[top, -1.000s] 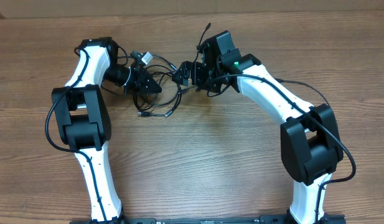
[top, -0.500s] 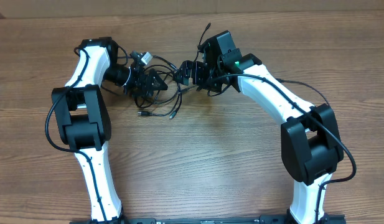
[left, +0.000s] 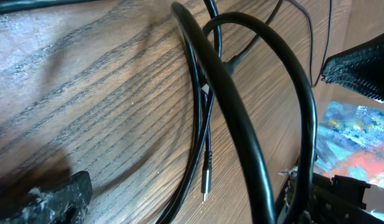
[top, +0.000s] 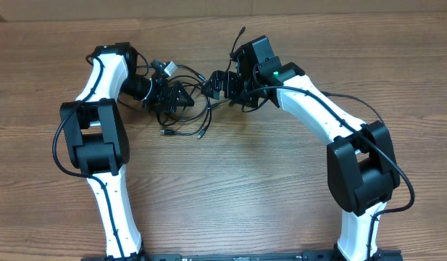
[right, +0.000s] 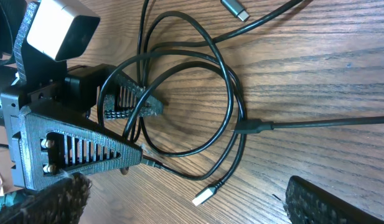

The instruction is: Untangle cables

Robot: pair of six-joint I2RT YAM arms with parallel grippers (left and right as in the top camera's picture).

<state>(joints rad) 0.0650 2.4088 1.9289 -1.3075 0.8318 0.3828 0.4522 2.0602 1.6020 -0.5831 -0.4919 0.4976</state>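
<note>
The cables (top: 206,116) lie as a tangle of thin black loops on the wooden table, between my two grippers. My left gripper (top: 185,98) is open at the tangle's left side. In the left wrist view the cable loops (left: 241,124) run between its spread fingers (left: 58,199), and a small metal plug (left: 206,180) rests on the wood. My right gripper (top: 209,85) is open at the tangle's upper right. The right wrist view shows the loops (right: 226,93), a white-tipped plug (right: 204,196) between its fingers (right: 328,202), and the left gripper (right: 126,127) straddling a strand.
A thicker black wire (top: 332,96) runs along the right arm. Another plug (top: 165,133) lies below the tangle. Bare wooden table (top: 245,188) stretches in front of both arms.
My left gripper has opened from shut and let go of the cable strand. The loops below it have shifted slightly. The right arm has not moved.
</note>
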